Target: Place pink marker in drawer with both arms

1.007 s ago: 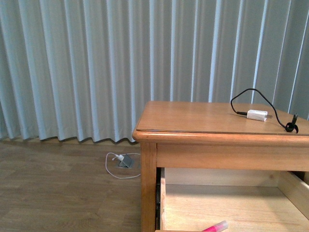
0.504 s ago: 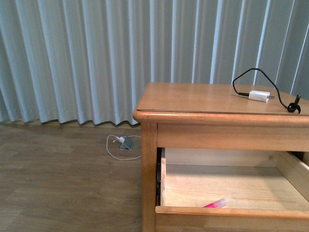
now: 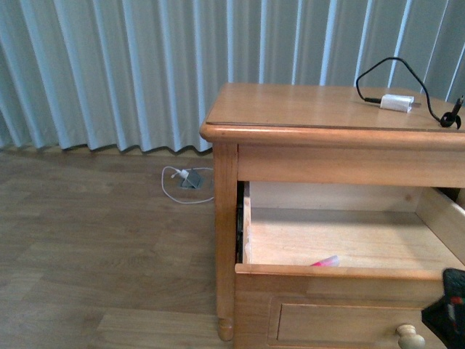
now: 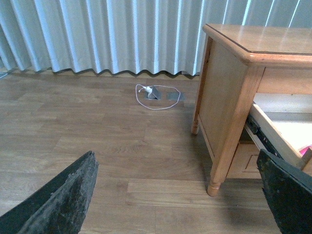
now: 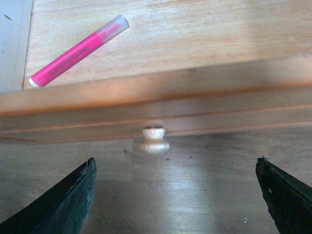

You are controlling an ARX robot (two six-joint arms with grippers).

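pink marker (image 5: 78, 50) lies in open drawer (image 3: 341, 273); l jaws, r jaws both spread wide.

Showing glossy, translucent plastic on the pink marker (image 5: 73, 51). Gleaming softly with varnish across the wooden drawer (image 3: 327, 291) front.

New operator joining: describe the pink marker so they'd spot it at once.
The wooden nightstand stands before the curtain, its drawer pulled open. The pink marker lies alone on the pale drawer floor, near its front edge; the white charger sits on top.
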